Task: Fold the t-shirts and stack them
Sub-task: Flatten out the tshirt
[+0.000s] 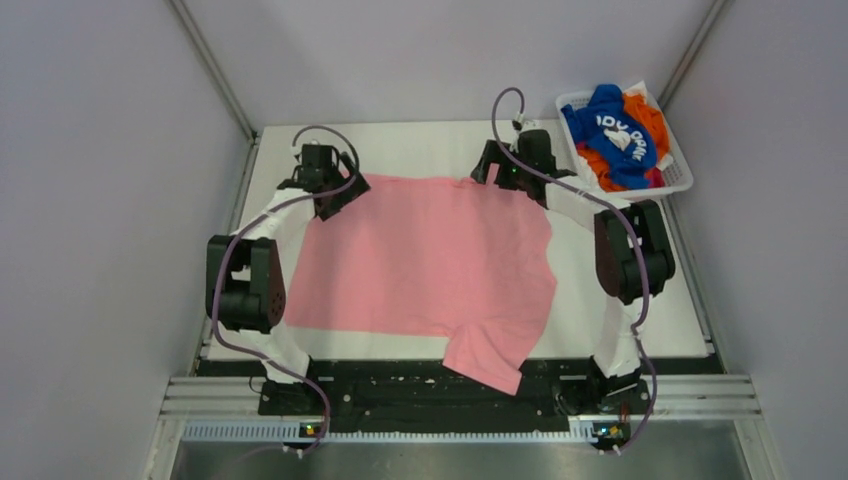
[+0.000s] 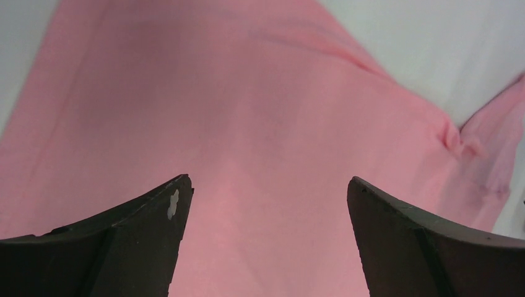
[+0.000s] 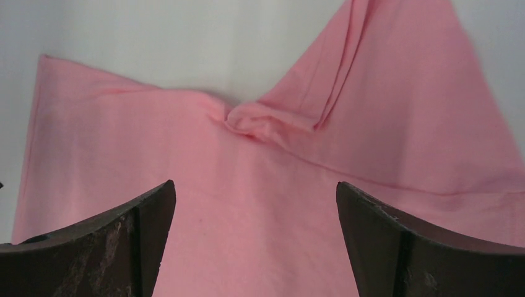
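Observation:
A light pink t-shirt (image 1: 425, 260) lies spread on the white table; one sleeve (image 1: 490, 355) hangs over the near edge. My left gripper (image 1: 340, 197) is open, just above the shirt's far left corner; the left wrist view shows pink cloth (image 2: 247, 124) under the spread fingers (image 2: 170, 210). My right gripper (image 1: 510, 182) is open above the far right edge; the right wrist view shows the shirt (image 3: 260, 185) with a bunched fold (image 3: 260, 120). The royal blue shirt (image 1: 615, 130) with white lettering and the orange shirt (image 1: 600, 165) lie crumpled in the basket.
The white slatted basket (image 1: 680, 180) stands at the table's far right corner. Grey walls enclose the table on the left, back and right. A black rail with the arm bases (image 1: 440, 395) runs along the near edge.

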You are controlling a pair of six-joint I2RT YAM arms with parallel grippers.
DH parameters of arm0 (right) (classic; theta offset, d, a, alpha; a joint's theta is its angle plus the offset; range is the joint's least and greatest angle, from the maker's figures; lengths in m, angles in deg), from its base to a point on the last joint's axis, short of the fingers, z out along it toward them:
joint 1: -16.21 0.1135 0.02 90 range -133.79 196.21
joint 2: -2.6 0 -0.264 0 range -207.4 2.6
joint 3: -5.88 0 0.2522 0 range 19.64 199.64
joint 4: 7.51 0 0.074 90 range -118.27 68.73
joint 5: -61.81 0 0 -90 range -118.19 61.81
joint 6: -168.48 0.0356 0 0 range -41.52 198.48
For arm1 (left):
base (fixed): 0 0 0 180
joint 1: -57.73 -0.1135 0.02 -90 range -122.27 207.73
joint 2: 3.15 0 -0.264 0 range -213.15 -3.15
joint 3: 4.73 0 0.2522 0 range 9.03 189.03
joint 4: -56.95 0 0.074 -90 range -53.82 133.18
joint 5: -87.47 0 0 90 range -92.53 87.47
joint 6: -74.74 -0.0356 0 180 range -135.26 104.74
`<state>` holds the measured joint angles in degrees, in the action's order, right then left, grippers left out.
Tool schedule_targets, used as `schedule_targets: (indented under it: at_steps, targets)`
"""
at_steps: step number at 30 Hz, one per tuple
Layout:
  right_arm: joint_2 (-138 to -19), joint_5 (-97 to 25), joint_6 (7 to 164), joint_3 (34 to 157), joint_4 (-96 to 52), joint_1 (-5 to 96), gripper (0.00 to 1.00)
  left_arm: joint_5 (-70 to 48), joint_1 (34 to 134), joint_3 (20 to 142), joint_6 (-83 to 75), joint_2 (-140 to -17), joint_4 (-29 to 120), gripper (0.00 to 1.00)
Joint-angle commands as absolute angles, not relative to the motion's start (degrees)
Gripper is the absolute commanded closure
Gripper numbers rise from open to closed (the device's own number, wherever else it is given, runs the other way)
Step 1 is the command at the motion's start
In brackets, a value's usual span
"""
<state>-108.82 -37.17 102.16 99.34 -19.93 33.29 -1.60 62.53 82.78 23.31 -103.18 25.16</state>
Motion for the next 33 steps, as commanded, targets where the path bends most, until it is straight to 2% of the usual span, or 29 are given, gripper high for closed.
schedule_targets:
  at_steps: [1, 18, 28, 33]
  targets:
    - [-110.51, -39.36, 107.63, 97.97, -14.76, 35.75, 0.01, -4.19, 63.06, 75.67, 24.75, -98.85, 31.69, 0.01]
    - [-125.08, -38.22, 111.94, 105.72, -4.08, 38.09, 0.01, -1.07, 63.09, 71.21, 23.06, -102.13, 31.28, 0.01]
    - [-130.95, -36.13, 108.77, 118.0, -7.82, 38.72, 0.01, 4.23, 63.09, 68.13, 22.82, -101.87, 27.21, 0.01]
    - [-137.52, -36.83, 108.72, 126.49, -11.82, 38.81, 0.01, 4.42, 63.09, 68.24, 22.89, -101.88, 26.94, 0.01]
